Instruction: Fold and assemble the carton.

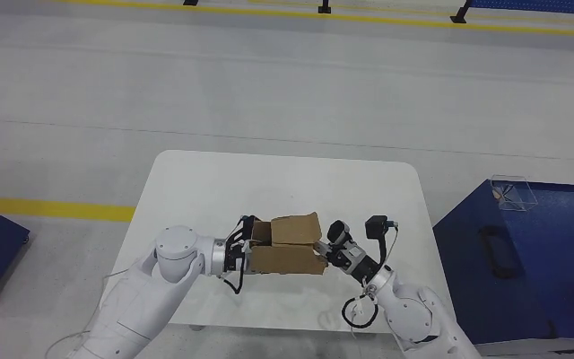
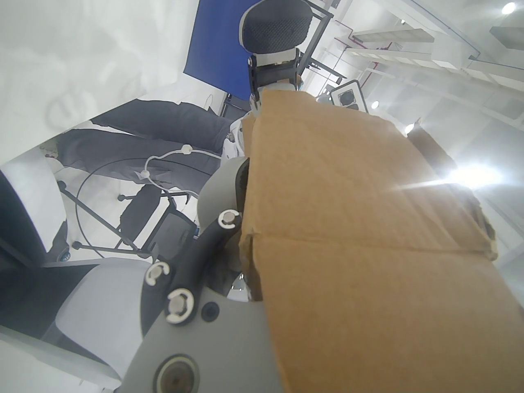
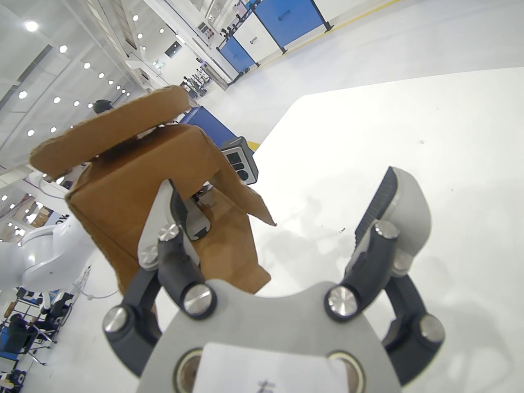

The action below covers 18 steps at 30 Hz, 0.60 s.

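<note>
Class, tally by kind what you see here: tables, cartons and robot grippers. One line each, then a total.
White rounded table: 1
Brown cardboard carton: 1
Robot grippers: 2 (left gripper, right gripper)
Total: 4

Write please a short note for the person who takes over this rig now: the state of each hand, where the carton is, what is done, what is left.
Left hand: against one end of the carton; shut.
Right hand: open, one finger inside the carton's other, open end, the second finger outside.
Carton: between both hands, over the table.
Done: opened into a box shape.
Left: flaps at the right hand's end stand open; they likely need folding in and closing.
</note>
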Each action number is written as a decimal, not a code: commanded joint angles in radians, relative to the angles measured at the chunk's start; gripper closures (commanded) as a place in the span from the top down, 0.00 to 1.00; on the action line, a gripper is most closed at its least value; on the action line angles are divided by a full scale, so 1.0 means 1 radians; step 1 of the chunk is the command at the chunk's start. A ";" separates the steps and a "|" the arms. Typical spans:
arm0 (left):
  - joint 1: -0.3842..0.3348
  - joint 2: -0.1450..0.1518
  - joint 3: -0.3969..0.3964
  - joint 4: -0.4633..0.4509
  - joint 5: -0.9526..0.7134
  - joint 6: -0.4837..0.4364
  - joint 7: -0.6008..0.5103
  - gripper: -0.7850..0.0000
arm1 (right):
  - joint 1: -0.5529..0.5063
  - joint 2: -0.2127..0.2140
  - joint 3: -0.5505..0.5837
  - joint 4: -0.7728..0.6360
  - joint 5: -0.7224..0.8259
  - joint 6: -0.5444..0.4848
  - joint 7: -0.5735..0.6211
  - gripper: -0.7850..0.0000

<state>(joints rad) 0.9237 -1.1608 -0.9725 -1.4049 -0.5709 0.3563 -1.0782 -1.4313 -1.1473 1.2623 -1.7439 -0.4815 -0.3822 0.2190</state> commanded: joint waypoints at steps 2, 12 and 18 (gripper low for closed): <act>0.003 0.001 0.001 -0.007 0.005 0.002 0.003 0.00 | 0.000 0.000 -0.007 -0.003 0.003 0.001 0.026 1.00; 0.008 0.004 -0.005 -0.011 0.009 0.004 0.021 0.00 | -0.013 0.003 0.037 -0.019 0.043 -0.003 0.033 1.00; 0.013 0.008 -0.018 -0.007 0.000 -0.003 0.018 0.00 | -0.037 0.009 0.084 -0.025 0.079 -0.017 0.051 1.00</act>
<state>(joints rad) 0.9362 -1.1534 -0.9893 -1.4125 -0.5687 0.3548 -1.0597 -1.4649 -1.1388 1.3418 -1.7681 -0.4060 -0.3982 0.2686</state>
